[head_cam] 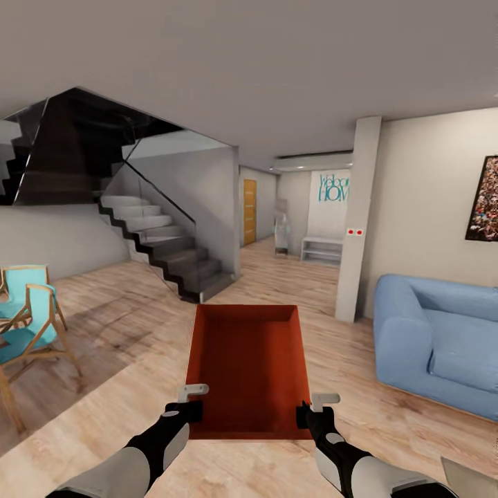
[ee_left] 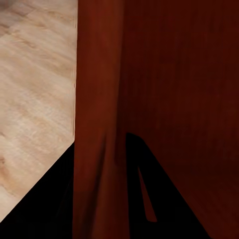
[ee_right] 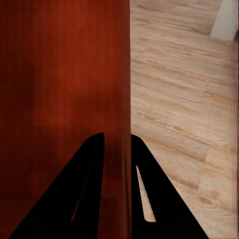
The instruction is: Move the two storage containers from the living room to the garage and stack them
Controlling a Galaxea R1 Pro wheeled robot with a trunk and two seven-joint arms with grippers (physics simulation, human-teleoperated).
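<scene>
A red-orange storage container [head_cam: 249,370] is held up in front of the robot, at about 6 o'clock in the head view, carried above the light wood-plank floor [head_cam: 124,387] of the living room. It's an open-top rectangular bin with straight walls, a flat bottom that's a bit brighter orange, and darker, shadowed inner walls toward the far end; nothing can be seen inside it. The left gripper [head_cam: 188,404] is clamped on the container's near-left corner wall, and in the left wrist view the dark fingers [ee_left: 144,199] are seen straddling that wall, one each side, closed on it. Same deal for the right gripper [head_cam: 312,409] on the near-right corner, with its fingers [ee_right: 89,189] pinching the wall [ee_right: 122,99] between them in the right wrist view. A blue sofa [head_cam: 443,339] is seen at 3 o'clock, turquoise chairs with wood frames [head_cam: 28,325] at 9 o'clock, and a dark staircase [head_cam: 159,249] at around 11. As for writing, teal lettering [head_cam: 333,187] is visible on the far wall at about 1 o'clock, partly cut off by a pillar [head_cam: 356,221], so only something like "Welco / HOM" can be read. A framed picture [head_cam: 484,200] is hung over the sofa, too blurry to make out.
</scene>
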